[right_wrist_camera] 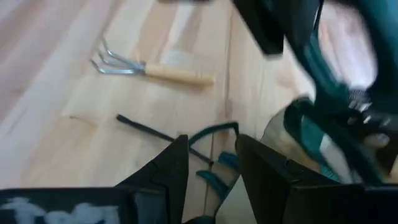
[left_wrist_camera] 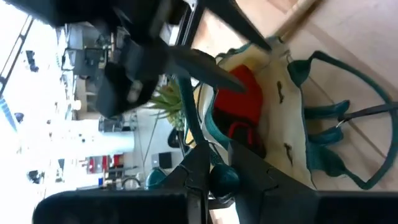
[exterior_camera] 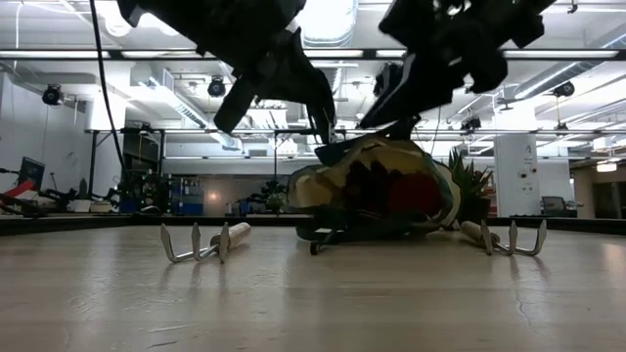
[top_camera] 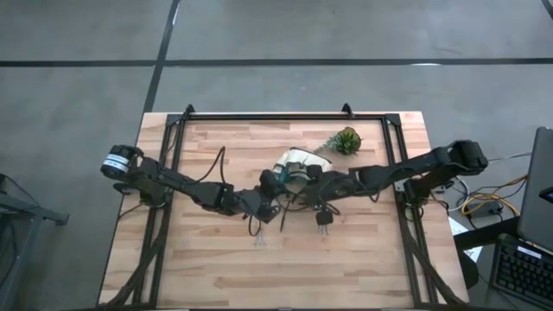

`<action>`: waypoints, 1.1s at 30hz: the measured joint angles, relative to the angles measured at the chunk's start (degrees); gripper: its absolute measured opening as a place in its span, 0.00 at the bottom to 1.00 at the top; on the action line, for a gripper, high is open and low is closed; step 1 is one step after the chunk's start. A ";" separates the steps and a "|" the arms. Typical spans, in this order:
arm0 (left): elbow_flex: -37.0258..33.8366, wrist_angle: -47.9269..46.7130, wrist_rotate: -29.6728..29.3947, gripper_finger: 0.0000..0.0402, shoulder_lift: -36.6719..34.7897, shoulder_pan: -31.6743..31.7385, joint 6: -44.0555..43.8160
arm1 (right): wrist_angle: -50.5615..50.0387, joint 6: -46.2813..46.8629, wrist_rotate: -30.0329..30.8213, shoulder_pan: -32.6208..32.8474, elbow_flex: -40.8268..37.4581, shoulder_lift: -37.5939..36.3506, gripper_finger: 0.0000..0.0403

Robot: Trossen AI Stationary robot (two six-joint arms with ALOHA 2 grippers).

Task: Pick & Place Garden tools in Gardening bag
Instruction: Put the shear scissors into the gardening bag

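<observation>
Gardening bag (top_camera: pixel 298 161) half-hidden under arms

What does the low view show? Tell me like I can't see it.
A floppy tan garden bag lies on a wooden table, something red inside. Two dark robot arms reach down to its top. One small rake lies left, another rake right.

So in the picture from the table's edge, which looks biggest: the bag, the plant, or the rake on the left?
Largest to smallest as they look in the low view:
1. gardening bag
2 and 3. rake and green plant look close in size. The bag hides part of the plant, and the rake may lie nearer the camera, so I won't rank them.
</observation>
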 joint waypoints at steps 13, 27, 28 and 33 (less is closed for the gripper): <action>2.90 -7.69 4.91 0.11 0.09 0.54 2.34 | -10.79 10.81 16.96 4.71 6.77 10.55 0.40; 3.03 -9.17 7.80 0.11 0.17 0.91 3.36 | -20.79 18.75 36.50 9.43 15.10 26.39 0.45; 3.03 -9.23 8.18 0.11 0.17 0.91 3.42 | -20.98 19.79 37.13 9.43 15.24 26.98 0.45; 3.03 -9.22 10.48 0.11 0.20 0.93 3.40 | -21.07 21.00 39.20 9.13 16.34 29.63 0.42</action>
